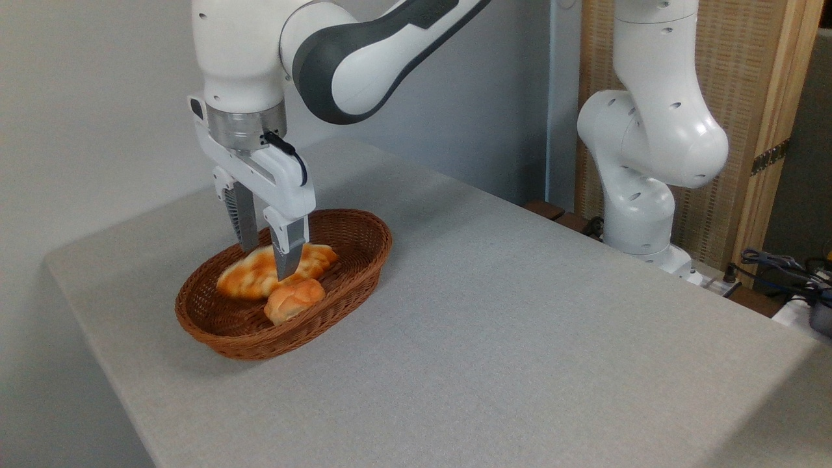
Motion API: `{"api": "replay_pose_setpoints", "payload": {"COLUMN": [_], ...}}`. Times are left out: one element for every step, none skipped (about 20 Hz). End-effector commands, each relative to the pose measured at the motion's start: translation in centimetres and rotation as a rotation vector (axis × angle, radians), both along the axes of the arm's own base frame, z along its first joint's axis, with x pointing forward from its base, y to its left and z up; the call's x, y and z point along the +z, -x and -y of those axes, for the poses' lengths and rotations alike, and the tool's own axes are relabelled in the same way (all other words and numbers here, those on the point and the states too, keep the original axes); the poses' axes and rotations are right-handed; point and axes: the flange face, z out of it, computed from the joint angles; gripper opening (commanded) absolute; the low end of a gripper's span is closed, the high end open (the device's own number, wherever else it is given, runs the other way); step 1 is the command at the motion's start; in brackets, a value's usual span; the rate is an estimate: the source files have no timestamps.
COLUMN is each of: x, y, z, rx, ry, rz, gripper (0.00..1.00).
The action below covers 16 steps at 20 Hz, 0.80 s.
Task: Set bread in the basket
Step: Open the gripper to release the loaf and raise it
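Reddish-brown wicker basket (338,286) on the left part of a grey table (520,325). Inside it: bread (253,276), long and pale golden, lying along the basket's length, and a small darker bun (296,299) touching the bread's near side, by the near rim. Directly above, pointing down into the basket: gripper (266,257), fingers (288,250) straddling the bread's middle, one on each side, tips at loaf level. Whether pressed on the bread or just beside it: cannot tell. White arm (650,143) rising at right, base at the table's far edge, cables (780,266) next to it.
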Motion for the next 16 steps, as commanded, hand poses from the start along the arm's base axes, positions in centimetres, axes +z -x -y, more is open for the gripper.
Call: {"api": "replay_pose_setpoints", "payload": {"x": [0.6, 1.1, 1.6, 2.0, 2.9, 3.4, 4.0, 4.4, 4.8, 4.9, 5.0, 5.0, 5.1, 5.3, 5.3, 5.4], "y": [-0.6, -0.7, -0.8, -0.9, -1.3, -1.4, -1.4, -1.5, -1.4, -1.0, -0.7, -0.6, -0.5, -0.4, -0.3, -0.3], "z": [-0.7, -1.2, -1.7, -2.4, -4.5, -5.4, -6.9, -8.5, -10.6, -12.4, -14.0, -15.4, -15.9, -16.4, -16.4, -16.5], "rx": [0.009, 0.016, 0.019, 0.022, 0.038, 0.044, 0.059, 0.075, 0.086, 0.064, 0.027, 0.000, -0.005, -0.010, -0.011, -0.009], "ry": [-0.004, -0.004, -0.019, -0.039, -0.080, -0.097, -0.117, -0.128, -0.142, -0.167, -0.183, -0.190, -0.191, -0.192, -0.192, -0.192], "rz": [0.030, 0.040, 0.053, 0.063, 0.090, 0.102, 0.112, 0.117, 0.107, 0.080, 0.066, 0.059, 0.058, 0.051, 0.049, 0.051], "gripper": [1.00, 1.00, 1.00, 1.00, 1.00, 1.00, 1.00, 1.00, 1.00, 1.00, 1.00, 1.00, 1.00, 1.00, 1.00, 1.00]}}
